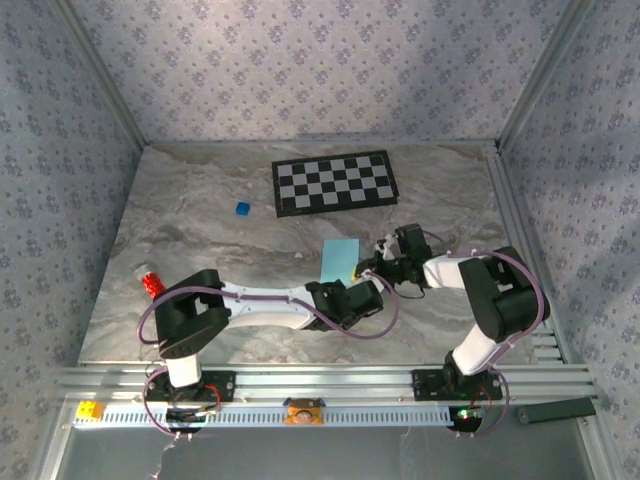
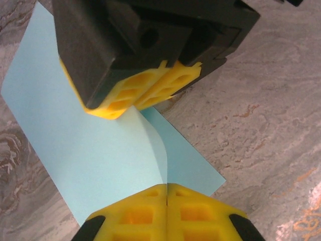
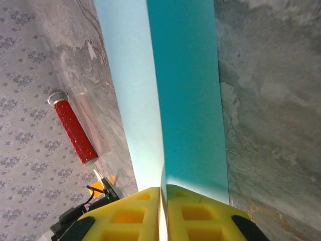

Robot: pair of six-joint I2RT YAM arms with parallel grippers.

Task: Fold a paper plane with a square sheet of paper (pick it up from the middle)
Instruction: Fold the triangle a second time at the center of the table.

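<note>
The square sheet of paper (image 1: 340, 258) is light blue and lies folded over on the marble table, its upper layer curving up off the lower one (image 2: 100, 150). My left gripper (image 2: 166, 188) is shut on the sheet's near edge, where the raised fold runs between its yellow fingertips; from above it (image 1: 355, 284) sits at the paper's lower right corner. My right gripper (image 3: 163, 192) is partly open around the same sheet from the opposite side, the fold (image 3: 180, 90) running straight out from its jaws. In the left wrist view the right gripper (image 2: 145, 93) presses on the paper's far edge.
A black-and-white checkerboard (image 1: 333, 183) lies at the back of the table, with a tiny dark-blue cube (image 1: 241, 208) to its left. A red tube (image 1: 150, 283) lies near the left arm's base (image 3: 72, 125). Patterned walls close in three sides.
</note>
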